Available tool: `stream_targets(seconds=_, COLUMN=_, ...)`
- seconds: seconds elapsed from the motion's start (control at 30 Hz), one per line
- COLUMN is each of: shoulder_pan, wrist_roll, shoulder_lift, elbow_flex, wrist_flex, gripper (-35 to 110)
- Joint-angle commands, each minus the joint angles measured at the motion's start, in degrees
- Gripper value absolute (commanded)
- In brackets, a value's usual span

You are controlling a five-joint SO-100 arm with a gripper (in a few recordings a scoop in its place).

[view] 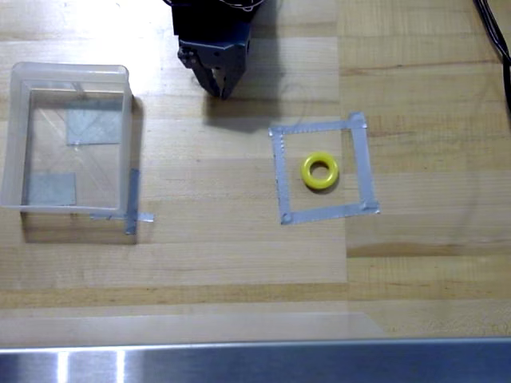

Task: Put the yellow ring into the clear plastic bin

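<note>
**Yellow ring waits untouched, down and to the right of the jaws**

Yellow is what catches the eye from above: the yellow ring (319, 171) lies flat on the wooden counter (239, 255), hole facing up, inside a square outline of grey tape (322, 170). It touches none of the tape strips and sits roughly in the middle of that square.

The gripper (220, 89) hangs near the top edge of the overhead view, dark and pointing down at the counter. Its jaws look drawn together to a narrow tip with nothing between them, though the angle makes it hard to be certain of a small gap.

From the jaws, the ring lies to the right and lower in the picture, well apart. Being round and flat, it has no long axis to line up with, so I'd judge any approach angle would serve, provided the jaws spread first and one finger drops through or beside the hole.

The clear plastic bin (16, 136) stands on the other side, to the left of the jaws and slightly lower, with grey tape patches showing through its bottom. Ring and bin are well apart, the jaws roughly between them. The pick has not yet begun.
</note>
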Motion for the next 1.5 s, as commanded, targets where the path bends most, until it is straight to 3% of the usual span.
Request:
stream_targets(seconds=0.0, shoulder_pan=-2.46, wrist_roll=5.27, shoulder_lift=-13.45, elbow_flex=-13.27, wrist_flex=2.02, gripper=1)
stream_targets(seconds=0.37, shoulder_pan=-10.2, wrist_roll=7.38, shoulder_lift=-64.51, elbow_flex=-55.11, wrist_flex=2.99, gripper=1)
stream_targets(seconds=0.7, shoulder_pan=-20.92, wrist_roll=13.27, shoulder_lift=-82.18, elbow_flex=-79.37, wrist_flex=8.53, gripper=1)
stream_targets(seconds=1.17, shoulder_pan=-28.74, wrist_roll=15.38, shoulder_lift=-97.03, elbow_flex=-89.21, wrist_flex=8.96, gripper=20)
stream_targets(seconds=1.47, shoulder_pan=-29.71, wrist_roll=15.38, shoulder_lift=-101.78, elbow_flex=-89.21, wrist_flex=5.45, gripper=22)
